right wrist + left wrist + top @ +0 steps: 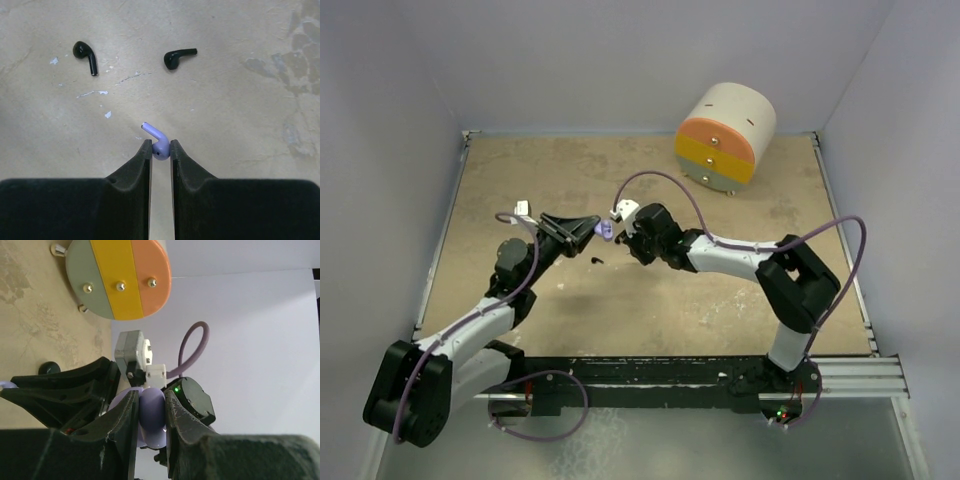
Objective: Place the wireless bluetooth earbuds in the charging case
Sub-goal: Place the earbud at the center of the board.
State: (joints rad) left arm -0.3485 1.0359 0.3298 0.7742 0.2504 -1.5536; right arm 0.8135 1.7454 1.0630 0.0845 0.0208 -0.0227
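Right gripper [160, 146] pinches lavender earbud [157, 140] by its bulb, stem free; left gripper [151, 396] clamps lavender charging case [152, 422]. Bud looks light, hard, slick: bulb hold suits, may twist. Black earbuds [86, 54] lie on table [250, 125] beyond.

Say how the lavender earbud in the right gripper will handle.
The earbud is probably rigid: its stem juts straight from the right gripper. Glossy, rounded and pinched only at the tips, it may slip or twist. Tiny, so likely light.
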